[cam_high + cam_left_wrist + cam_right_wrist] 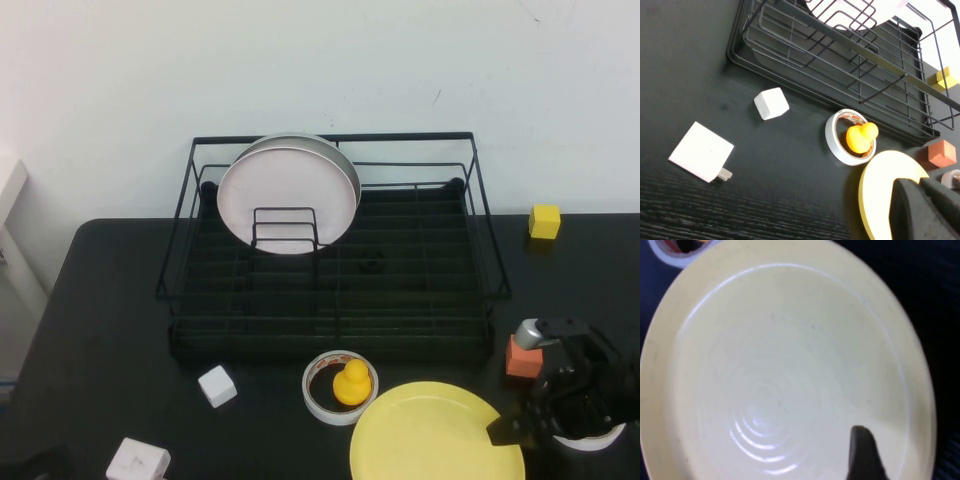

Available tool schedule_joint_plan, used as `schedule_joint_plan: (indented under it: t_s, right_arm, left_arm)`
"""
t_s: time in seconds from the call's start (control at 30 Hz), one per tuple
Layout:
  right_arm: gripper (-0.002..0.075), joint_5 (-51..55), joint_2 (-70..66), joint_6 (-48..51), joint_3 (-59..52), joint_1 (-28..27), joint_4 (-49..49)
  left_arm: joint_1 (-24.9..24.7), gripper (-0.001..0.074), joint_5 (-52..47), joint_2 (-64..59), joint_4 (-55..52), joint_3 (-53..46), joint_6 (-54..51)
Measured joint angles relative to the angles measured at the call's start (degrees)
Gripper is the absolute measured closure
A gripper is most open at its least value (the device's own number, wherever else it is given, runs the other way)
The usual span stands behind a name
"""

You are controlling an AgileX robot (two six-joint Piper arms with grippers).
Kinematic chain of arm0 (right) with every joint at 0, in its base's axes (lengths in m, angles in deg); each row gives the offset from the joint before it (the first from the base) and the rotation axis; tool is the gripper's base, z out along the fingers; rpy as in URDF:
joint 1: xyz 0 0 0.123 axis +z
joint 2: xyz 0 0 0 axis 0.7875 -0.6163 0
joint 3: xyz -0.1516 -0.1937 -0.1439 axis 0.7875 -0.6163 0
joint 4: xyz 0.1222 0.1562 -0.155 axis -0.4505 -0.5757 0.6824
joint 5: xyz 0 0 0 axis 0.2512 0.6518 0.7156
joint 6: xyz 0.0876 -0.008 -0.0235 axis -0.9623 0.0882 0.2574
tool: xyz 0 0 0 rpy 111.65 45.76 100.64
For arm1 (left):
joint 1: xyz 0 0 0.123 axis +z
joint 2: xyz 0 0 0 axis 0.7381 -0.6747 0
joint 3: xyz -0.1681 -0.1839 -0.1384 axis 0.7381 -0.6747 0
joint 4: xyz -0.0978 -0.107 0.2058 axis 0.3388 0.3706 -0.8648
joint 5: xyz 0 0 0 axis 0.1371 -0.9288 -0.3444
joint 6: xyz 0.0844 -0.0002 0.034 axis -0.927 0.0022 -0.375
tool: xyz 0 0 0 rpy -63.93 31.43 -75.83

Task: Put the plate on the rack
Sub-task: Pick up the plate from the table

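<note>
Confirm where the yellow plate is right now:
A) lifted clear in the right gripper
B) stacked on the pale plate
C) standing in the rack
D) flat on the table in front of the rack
D: the yellow plate lies flat on the table, in front of the rack, with the right gripper at its rim.

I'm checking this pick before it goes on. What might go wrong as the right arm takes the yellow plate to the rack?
1. The right end effector, open at the plate rim, may only pinch the shallow lip and slip.
2. The tape roll holding the duck lies beside the plate; lifting could knock it.
3. A pale plate already stands in the rack, so slotting nearby risks a clash.

The left end effector is just in view at the bottom-left corner of the high view.
</note>
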Motion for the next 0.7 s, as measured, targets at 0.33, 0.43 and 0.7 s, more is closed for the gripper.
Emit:
schedule_joint_plan:
  t_s: [0.33, 0.43, 0.7]
  right_arm:
    - [0.0466, 0.8, -2.0, -3.9, 1.9, 0.4, 1.2]
    - [0.0553, 0.6, -2.2, -5.5, 2.1, 0.5, 2.2]
    - [0.0712, 0.1, -2.5, -6.7, 2.1, 0.7, 2.7]
  left_arm:
    - [0.0, 0.0738, 0.0, 0.0, 0.0, 0.0, -0.1]
    - [0.0, 0.0738, 0.1, 0.0, 0.0, 0.0, -0.1]
    - [0.0, 0.0738, 0.6, 0.0, 0.0, 0.0, -0.2]
